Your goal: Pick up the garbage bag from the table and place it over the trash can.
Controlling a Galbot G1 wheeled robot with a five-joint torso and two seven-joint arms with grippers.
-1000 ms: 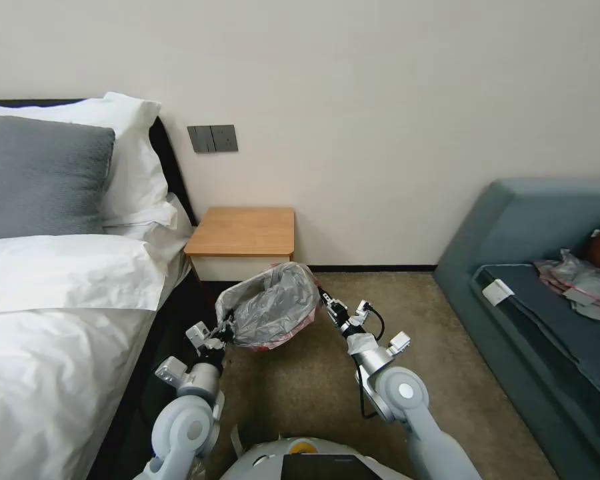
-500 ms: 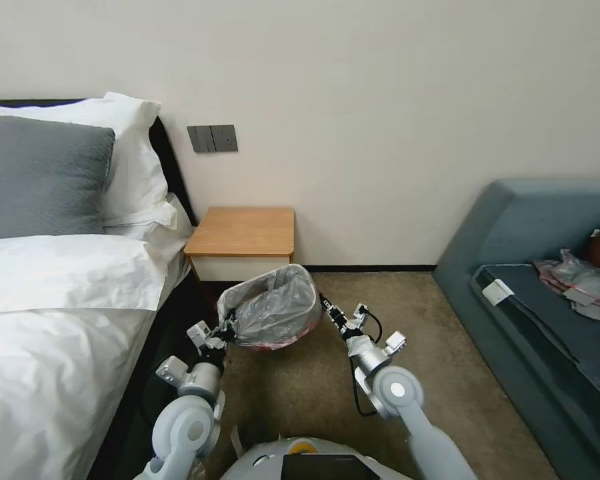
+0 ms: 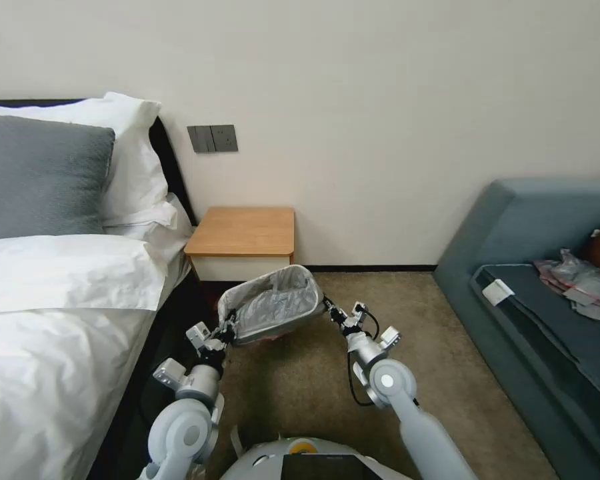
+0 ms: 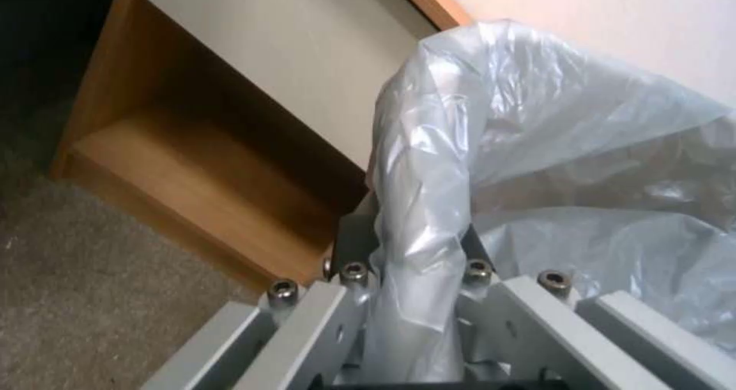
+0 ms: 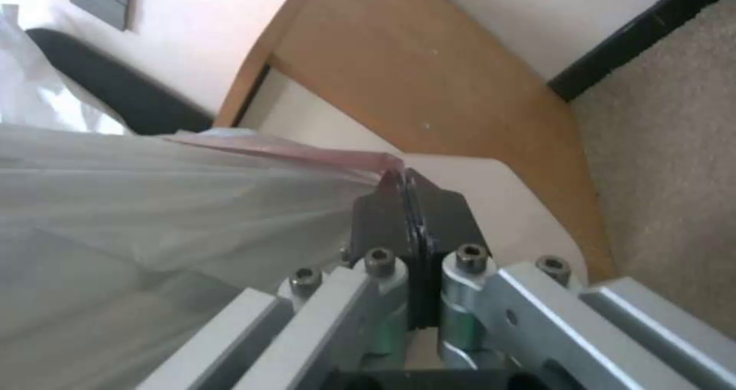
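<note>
The garbage bag, grey crinkly plastic with a pink rim, is stretched wide open and low over the carpet in front of the table. My left gripper is shut on the bag's near-left edge, and plastic bunches between its fingers. My right gripper is shut on the pink rim at the bag's right side. A rounded cream corner of the trash can shows just behind the right gripper. The bag covers the rest of the can.
A bed with white linen stands close on the left. A blue sofa on the right carries a heap of similar bags. Open carpet lies between sofa and bag. The table's low shelf is just beyond the left gripper.
My right gripper has moved down with the bag held between both grippers. Its mouth, tilted up before, now lies lower and flatter, and the bag looks less puffed.
</note>
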